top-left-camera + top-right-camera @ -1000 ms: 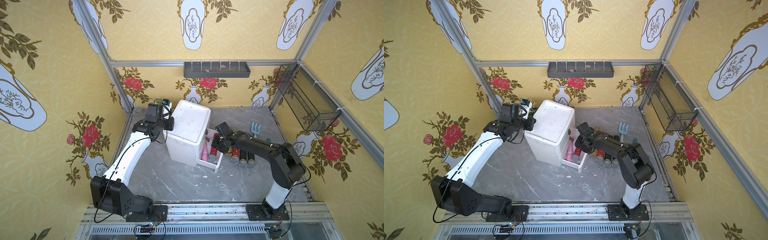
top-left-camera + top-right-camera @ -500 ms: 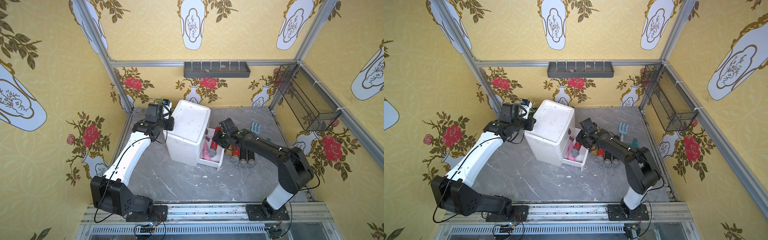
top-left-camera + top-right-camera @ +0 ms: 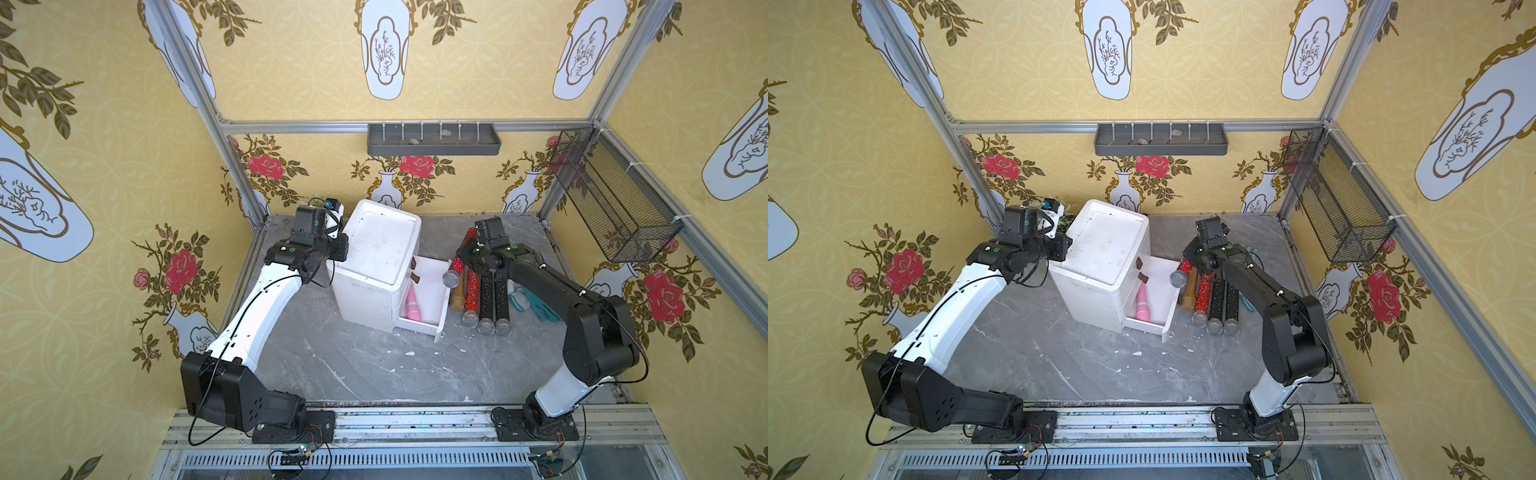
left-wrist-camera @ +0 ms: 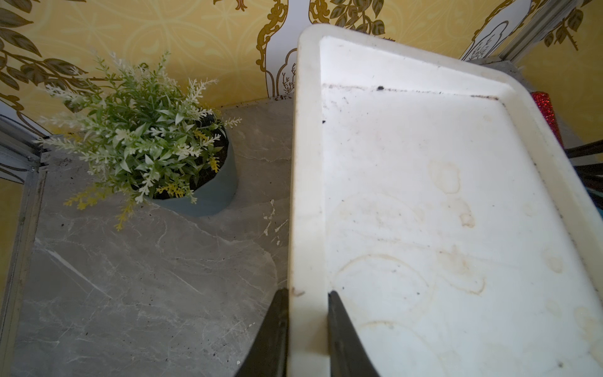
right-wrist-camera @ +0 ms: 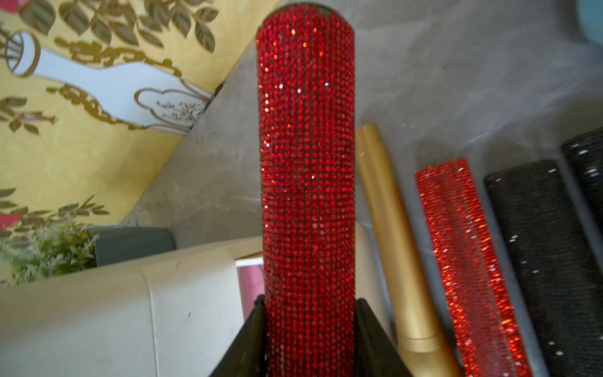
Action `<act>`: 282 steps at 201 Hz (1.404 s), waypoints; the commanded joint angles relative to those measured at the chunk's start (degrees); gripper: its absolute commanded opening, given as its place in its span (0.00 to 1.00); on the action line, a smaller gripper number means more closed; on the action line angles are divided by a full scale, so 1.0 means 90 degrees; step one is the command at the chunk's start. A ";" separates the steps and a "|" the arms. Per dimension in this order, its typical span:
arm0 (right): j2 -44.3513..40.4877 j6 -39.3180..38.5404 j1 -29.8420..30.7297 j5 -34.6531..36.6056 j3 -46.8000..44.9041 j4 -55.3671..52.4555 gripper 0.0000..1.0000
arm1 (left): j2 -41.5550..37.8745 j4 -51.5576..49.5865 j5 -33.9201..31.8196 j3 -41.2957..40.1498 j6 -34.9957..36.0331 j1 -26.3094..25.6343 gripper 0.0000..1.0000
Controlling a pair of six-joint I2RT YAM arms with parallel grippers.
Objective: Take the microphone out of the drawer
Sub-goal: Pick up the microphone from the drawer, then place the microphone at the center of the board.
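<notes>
**Red microphone in the right jaws, outside the drawer**

- The right jaws were closed on the handle of the red glitter microphone (image 5: 306,147). In both top views it hung tilted off the tabletop (image 3: 353,365), mesh head lowest (image 3: 1178,277).
- It was outside the open drawer (image 3: 442,309), just beside the drawer's side wall and above the near end of a row of microphones.
- That row lay on the tabletop beside the drawer: a gold microphone (image 3: 458,297), a second red one (image 3: 472,291), then two black ones (image 3: 486,299) (image 3: 501,299), all with heads pointing toward the robot's base.
- A teal tool (image 3: 536,301) lay past the black pair, partly under the right arm (image 3: 548,282).
- A pink microphone (image 3: 412,305) lay inside the drawer.
- The left jaws were clamped on the raised rim of the white drawer unit (image 4: 424,212), on the side away from the drawer.
- A potted plant (image 4: 146,137) stood in the corner behind the unit.
</notes>
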 commanded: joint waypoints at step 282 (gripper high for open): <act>0.3802 -0.1046 -0.2231 -0.0980 0.2873 0.0429 0.26 | 0.0235 -0.0909 0.0063 -0.0093 -0.0042 0.0004 0.04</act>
